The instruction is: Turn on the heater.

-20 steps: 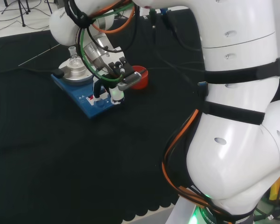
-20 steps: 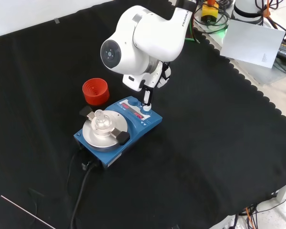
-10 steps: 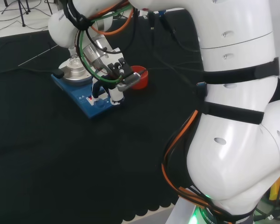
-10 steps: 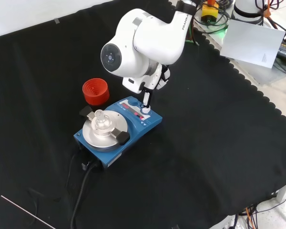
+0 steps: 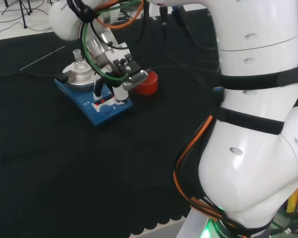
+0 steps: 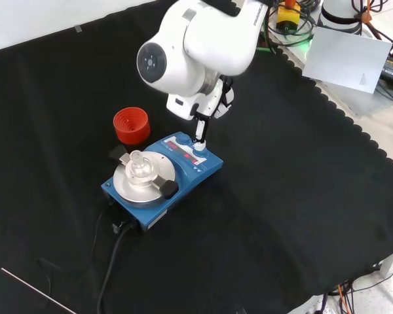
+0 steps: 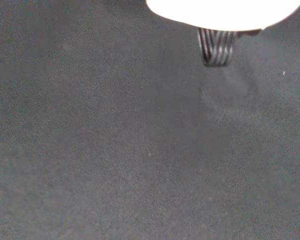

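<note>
The hand (image 6: pixel 203 121), one straight finger extended and holding nothing, hovers over the blue box-shaped heater (image 6: pixel 162 173), whose small stiff front-panel button wants only a light fingertip press.

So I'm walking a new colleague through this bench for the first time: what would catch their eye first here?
Probably the blue heater in the middle of the black cloth, a small glass flask sitting on its round metal plate. Next, the arm's big white link with its grey cap just above it in the front view, the hand pointing a finger down at the heater's control panel. A red ribbed ring stands close behind the heater.
</note>
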`<state>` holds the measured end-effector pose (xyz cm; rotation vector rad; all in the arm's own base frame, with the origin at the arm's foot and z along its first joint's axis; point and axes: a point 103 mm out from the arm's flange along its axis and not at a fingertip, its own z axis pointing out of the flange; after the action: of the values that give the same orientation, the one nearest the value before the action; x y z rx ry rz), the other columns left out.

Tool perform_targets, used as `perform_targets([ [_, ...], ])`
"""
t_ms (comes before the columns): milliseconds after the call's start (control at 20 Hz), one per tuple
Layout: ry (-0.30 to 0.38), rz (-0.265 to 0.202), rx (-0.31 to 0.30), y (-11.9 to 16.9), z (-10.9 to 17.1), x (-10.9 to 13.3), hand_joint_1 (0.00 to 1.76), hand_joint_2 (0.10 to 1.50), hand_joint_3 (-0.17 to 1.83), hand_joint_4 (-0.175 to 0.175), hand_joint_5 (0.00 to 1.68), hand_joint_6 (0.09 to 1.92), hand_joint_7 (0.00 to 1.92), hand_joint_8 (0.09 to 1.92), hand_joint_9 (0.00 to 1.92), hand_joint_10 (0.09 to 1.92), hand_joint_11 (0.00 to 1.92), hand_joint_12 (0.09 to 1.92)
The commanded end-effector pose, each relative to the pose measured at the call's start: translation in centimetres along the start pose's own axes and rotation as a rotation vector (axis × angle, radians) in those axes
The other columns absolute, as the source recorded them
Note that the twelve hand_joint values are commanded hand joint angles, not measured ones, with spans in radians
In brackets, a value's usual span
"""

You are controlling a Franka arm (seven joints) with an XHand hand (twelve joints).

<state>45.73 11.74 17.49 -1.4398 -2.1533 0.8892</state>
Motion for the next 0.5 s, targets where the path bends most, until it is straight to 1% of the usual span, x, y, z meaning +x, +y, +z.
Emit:
perform_targets([
  [50,-0.003,-0.001,-0.031,-1.6,-1.8,0.6,1.51,0.53,1.33,-0.023,0.44,0.09,1.73,1.72,1.86,1.62,1.7,1.58],
  [500,0.007,0.013,-0.043,-2.9,-2.5,-0.1,1.51,0.53,1.33,-0.023,0.44,0.09,1.73,1.72,1.86,1.62,1.7,1.58],
])
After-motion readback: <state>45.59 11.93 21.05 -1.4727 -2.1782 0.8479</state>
